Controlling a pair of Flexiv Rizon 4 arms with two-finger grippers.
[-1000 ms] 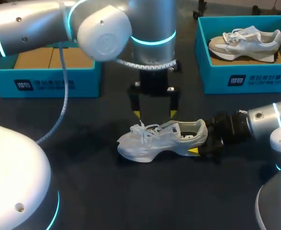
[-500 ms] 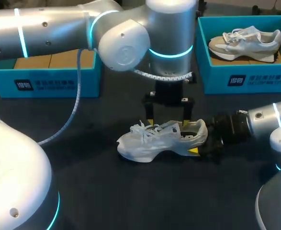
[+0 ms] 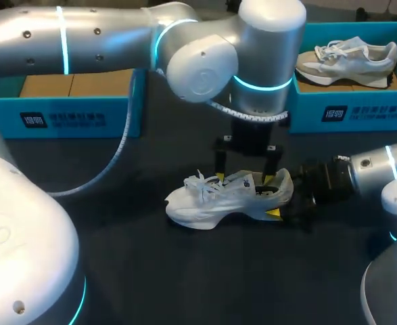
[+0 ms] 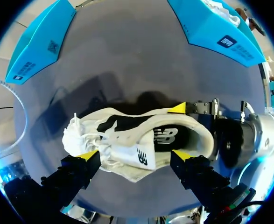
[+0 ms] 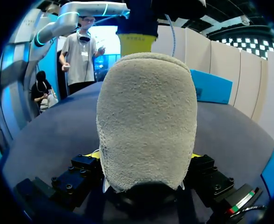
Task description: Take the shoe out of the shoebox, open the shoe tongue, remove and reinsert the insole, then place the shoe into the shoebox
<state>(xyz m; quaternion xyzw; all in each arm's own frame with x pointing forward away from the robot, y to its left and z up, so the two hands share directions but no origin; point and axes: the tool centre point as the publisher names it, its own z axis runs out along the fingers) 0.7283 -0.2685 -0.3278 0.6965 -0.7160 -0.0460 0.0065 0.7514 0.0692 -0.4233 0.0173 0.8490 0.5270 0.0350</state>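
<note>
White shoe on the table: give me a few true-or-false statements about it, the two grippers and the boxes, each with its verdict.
1. The white shoe lies on the table, outside both boxes. True.
2. The right gripper is shut on the shoe's heel. True.
3. The left gripper is shut on the laces. False: its fingers stand apart above the shoe and grip nothing.
4. The shoebox at the right is empty. False: a second shoe lies in it.
</note>
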